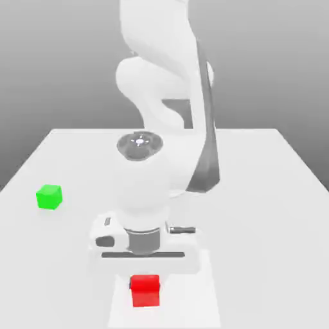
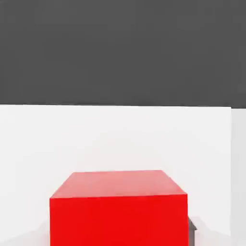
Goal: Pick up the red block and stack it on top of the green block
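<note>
Gripping the red block (image 1: 145,290) on the desk (image 1: 270,212), end effector (image 1: 145,283) closed on it from directly above, block sitting right under the hand in the hand view (image 2: 118,211). Needing next, by judgement, a lift and a carry sideways toward the exterior view's left and farther back, green block (image 1: 49,196) lying well apart from the end effector there, untouched.

Glossy white rounded arm (image 1: 160,83) segments, dark grey side band, grey circular joint cap, grey wrist collar.
</note>
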Motion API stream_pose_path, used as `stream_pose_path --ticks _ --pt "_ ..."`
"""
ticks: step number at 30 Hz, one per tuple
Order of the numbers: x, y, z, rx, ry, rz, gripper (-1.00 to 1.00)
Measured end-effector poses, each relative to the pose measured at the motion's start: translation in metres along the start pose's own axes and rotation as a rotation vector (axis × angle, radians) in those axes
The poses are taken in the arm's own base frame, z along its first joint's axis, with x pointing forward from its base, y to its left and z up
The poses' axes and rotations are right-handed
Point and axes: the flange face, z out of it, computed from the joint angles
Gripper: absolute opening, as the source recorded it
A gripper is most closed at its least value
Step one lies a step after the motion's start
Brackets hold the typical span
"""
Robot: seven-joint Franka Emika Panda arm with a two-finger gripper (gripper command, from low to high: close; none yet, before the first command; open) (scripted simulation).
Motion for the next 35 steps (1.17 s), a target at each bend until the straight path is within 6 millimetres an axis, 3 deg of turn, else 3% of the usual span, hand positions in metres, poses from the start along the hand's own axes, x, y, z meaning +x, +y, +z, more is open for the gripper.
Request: stream_pose_path --ticks 2,3,6,9,14,20,23,35 --pt "0.005 0.011 -0.020 -0.003 0.003 0.034 -1.00" --pt "0.016 0.032 -0.025 -0.008 0.009 0.104 -1.00" --pt "0.051 0.124 -0.039 -0.023 0.025 0.384 -1.00" --pt "0.061 0.211 -0.049 -0.034 0.034 0.655 -1.00" --pt "0.040 0.314 -0.059 -0.036 0.034 1.020 -1.00" --pt "-0.025 0.429 -0.061 -0.010 0.010 1.513 -1.00" --pt "-0.038 0.443 -0.050 0.019 -0.018 1.602 -1.00" --pt "-0.040 0.444 0.004 0.020 -0.018 1.613 -1.00"
